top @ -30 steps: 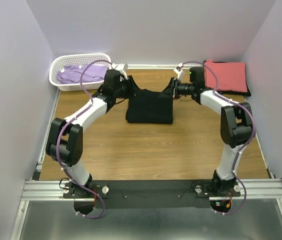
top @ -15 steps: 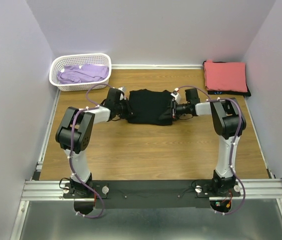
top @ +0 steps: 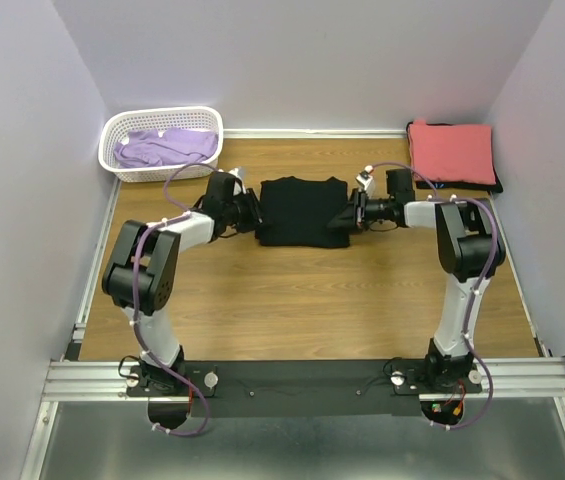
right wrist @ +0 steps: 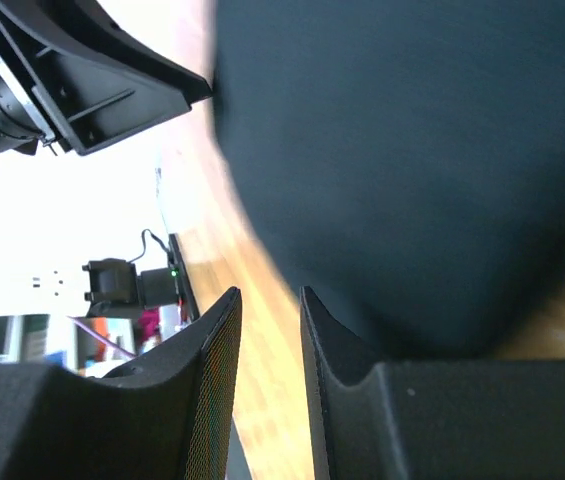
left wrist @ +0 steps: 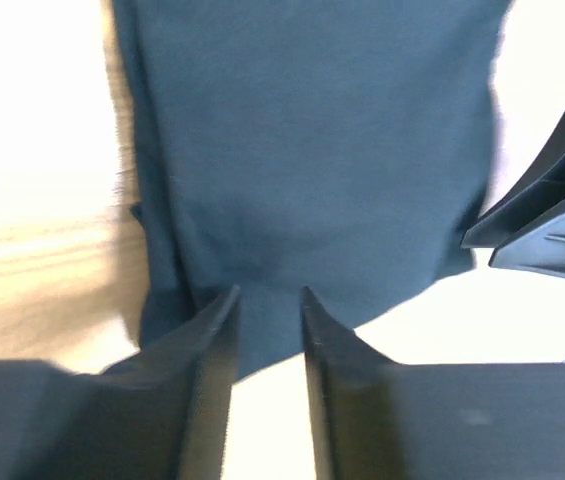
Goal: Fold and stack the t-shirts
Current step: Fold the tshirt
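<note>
The black t-shirt [top: 302, 210] lies folded into a flat rectangle at the table's middle. It also fills the left wrist view [left wrist: 302, 150] and the right wrist view [right wrist: 412, 150]. My left gripper [top: 253, 211] is at the shirt's left edge, jaws a little apart, with the cloth's edge just at the tips [left wrist: 267, 300]. My right gripper [top: 354, 213] is at the shirt's right edge, jaws a little apart over bare wood [right wrist: 270, 300]. The coral-red t-shirt [top: 452, 152] lies folded at the back right on a dark shirt [top: 495, 186]. The lavender t-shirt [top: 167, 148] lies in the basket.
The white lattice basket [top: 112, 165] stands at the back left corner. Walls close in the table at the back and both sides. The opposite gripper shows in each wrist view, at the right [left wrist: 552, 220] and the upper left [right wrist: 82, 80].
The grippers came down from the shirt's far corners, leaving it a rectangle of about the same size. Both now rest low at its sides with jaws parted.
</note>
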You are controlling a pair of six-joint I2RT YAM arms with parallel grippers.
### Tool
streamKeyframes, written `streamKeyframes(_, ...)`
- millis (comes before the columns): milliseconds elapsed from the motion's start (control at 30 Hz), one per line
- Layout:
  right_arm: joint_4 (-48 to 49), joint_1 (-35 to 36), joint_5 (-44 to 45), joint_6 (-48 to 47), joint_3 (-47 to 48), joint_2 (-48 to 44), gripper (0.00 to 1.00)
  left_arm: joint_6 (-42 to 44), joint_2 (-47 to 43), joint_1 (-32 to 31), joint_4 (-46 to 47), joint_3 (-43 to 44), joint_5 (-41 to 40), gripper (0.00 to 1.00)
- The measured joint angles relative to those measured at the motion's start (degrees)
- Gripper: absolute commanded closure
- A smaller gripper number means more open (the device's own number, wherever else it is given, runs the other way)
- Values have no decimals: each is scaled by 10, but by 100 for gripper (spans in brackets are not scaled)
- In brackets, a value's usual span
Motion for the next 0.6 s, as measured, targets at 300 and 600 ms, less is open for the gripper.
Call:
streamKeyframes(300, 21, 131, 34, 51, 81, -48, 63, 29, -168, 4, -72, 15, -72, 24)
streamKeyframes(600, 127, 184, 94, 155, 109, 90, 63, 73, -269, 6, -128, -11, -188, 21)
